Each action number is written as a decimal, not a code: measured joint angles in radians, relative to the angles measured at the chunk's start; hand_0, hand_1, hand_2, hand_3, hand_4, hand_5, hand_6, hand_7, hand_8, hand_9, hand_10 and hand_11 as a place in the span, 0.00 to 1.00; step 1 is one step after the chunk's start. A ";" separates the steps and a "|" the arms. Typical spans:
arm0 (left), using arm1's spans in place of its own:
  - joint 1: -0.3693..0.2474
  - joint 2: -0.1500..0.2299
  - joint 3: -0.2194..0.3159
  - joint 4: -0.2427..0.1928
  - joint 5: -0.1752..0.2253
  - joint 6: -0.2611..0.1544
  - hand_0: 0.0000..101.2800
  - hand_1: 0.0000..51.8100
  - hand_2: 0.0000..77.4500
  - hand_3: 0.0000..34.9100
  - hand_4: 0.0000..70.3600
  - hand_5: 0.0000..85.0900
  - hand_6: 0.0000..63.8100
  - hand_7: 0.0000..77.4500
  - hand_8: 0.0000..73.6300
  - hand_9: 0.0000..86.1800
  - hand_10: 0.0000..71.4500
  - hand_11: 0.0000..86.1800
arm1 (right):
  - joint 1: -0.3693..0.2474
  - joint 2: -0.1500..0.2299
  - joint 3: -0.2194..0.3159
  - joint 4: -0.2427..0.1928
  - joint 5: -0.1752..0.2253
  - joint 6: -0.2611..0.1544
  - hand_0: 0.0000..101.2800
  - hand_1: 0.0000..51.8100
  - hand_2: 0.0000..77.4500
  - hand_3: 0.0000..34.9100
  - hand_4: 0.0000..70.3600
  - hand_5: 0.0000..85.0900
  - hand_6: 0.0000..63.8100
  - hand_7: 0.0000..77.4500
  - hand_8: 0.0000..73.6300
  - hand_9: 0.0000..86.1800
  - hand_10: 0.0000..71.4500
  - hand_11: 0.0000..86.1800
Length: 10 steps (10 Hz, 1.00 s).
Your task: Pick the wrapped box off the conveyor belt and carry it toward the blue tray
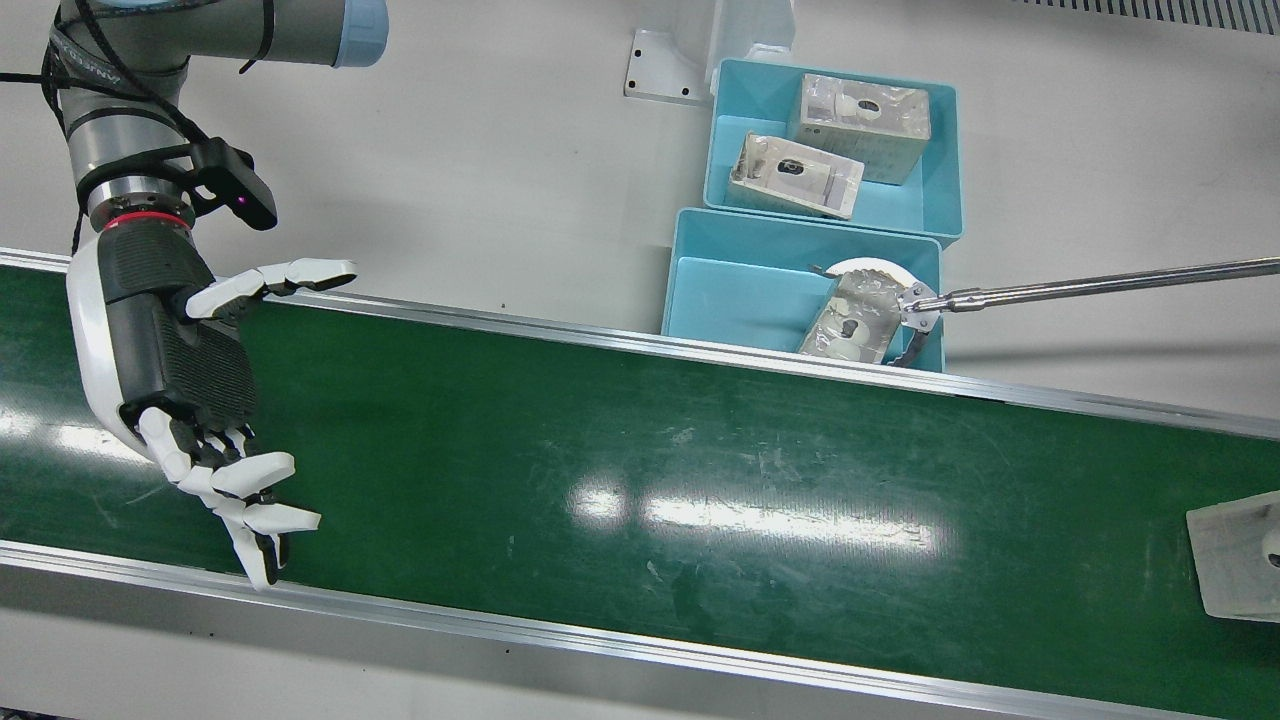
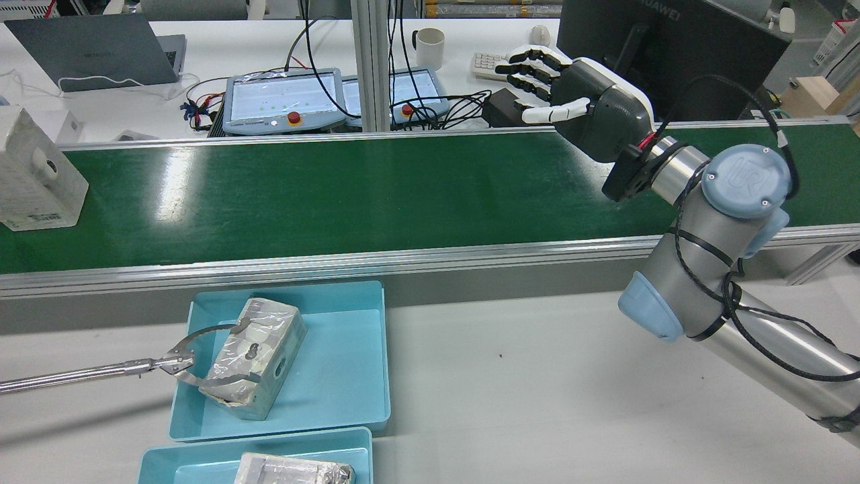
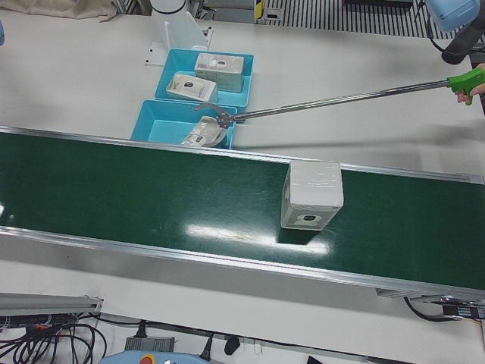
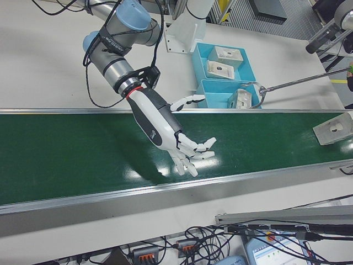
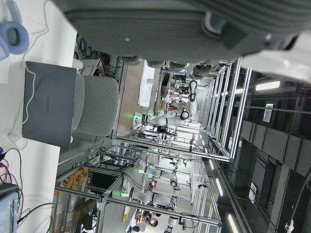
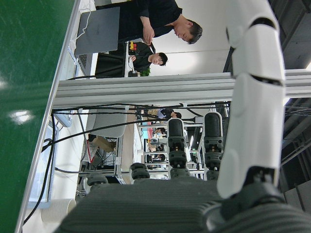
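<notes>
While my right hand [image 1: 190, 385] hangs over the green conveyor belt [image 1: 640, 470], its fingers stand spread apart and it holds nothing. My left hand [image 5: 194, 29] shows only as a dark palm edge in its own view; whether its fingers are spread or closed I cannot tell.

Wrapped boxes, counted:
- One wrapped box [image 3: 311, 195] on the belt, upright, well apart from my right hand, toward the belt's opposite end.
- One box [image 2: 254, 358] inside the blue tray [image 2: 349, 376] nearest the belt, tilted against the tray's side and caught in the claw of a long metal reacher tool [image 1: 1100, 285].
- Two boxes in the second blue tray [image 1: 935, 160], which stands just beyond the first, farther from the belt: one flat [image 1: 795, 175], one thicker [image 1: 865, 115].

Blue trays: two, touching end to end.

Reacher tools: one, with a green handle [image 3: 466, 80] held by a person's hand at the edge of the left-front view.

Beyond the belt's far side: two teach pendants [image 2: 285, 97], one laptop [image 2: 94, 50], one mug [image 2: 430, 47].
</notes>
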 joint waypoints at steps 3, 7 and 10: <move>0.000 0.000 0.000 0.000 0.000 0.000 0.00 0.00 0.01 0.00 0.00 0.01 0.01 0.00 0.00 0.00 0.01 0.00 | 0.004 0.000 0.000 0.001 0.000 0.001 0.47 0.25 0.21 0.68 0.16 0.44 0.05 0.33 0.00 0.08 0.00 0.02; 0.000 0.000 0.000 0.000 0.000 0.000 0.00 0.00 0.01 0.00 0.00 0.01 0.01 0.00 0.00 0.00 0.00 0.00 | 0.010 0.000 0.004 0.001 0.000 0.002 0.47 0.23 0.20 0.68 0.18 0.44 0.05 0.33 0.00 0.08 0.00 0.02; 0.000 0.000 0.000 0.000 0.000 0.000 0.00 0.00 0.01 0.00 0.00 0.01 0.01 0.00 0.00 0.00 0.01 0.00 | 0.015 -0.003 0.007 0.001 -0.001 0.002 0.46 0.23 0.18 0.68 0.18 0.44 0.05 0.34 0.00 0.08 0.00 0.02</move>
